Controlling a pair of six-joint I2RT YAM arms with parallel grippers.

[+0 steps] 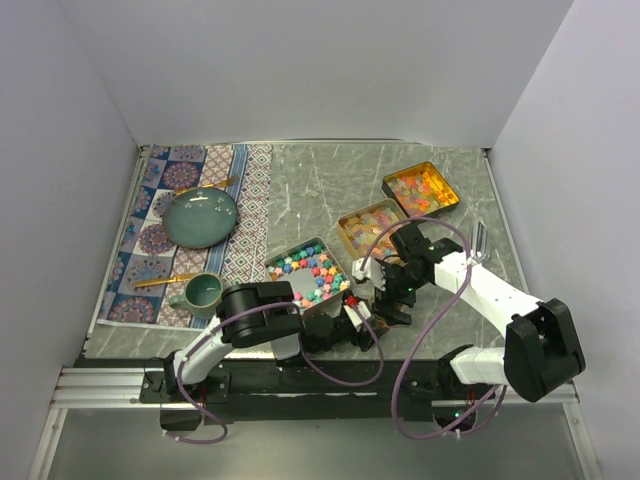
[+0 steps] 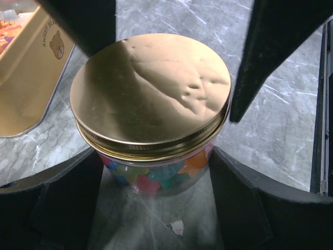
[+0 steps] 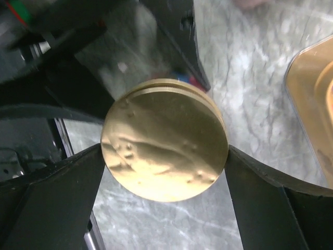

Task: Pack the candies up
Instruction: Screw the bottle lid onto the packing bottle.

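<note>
Opens on the grey veined table [image 1: 330,180], stone-look and slick. Over on the left, a patterned placemat [image 1: 150,200] with a glazed teal plate [image 1: 200,218] and matching mug [image 1: 203,292]. Then 2 shallow gold tins [image 1: 343,230] and a grey one, pressed metal with cut corners, heaped with loose candies [image 1: 312,272].

Down to the main event: a squat round jar [image 2: 130,185], clear-walled, standing on the table at the near edge just beside the closest tin, right between the 2 arms. Packed with more of those sweets, pink, blue, green and orange, showing through the wall. Capped by a gold screw lid [image 2: 151,88], thin sheet metal, dented on top, ridged at the skirt.

Left gripper [image 2: 156,179] clamped low on the jar's body, 1 pad each side, bracing it. Right gripper [image 3: 164,156] straddling the lid from above, fingertips right at the rim. Standing just clear, not pinching.

Handling-wise: probably light, rigid, and slippery on that smooth wall, so best taken low and square on the body. Lid best gripped by the ridged skirt, never the soft dented top. Sweets themselves tiny, hard-looking, likely to roll and scatter. Better poured or scooped than pinched.
</note>
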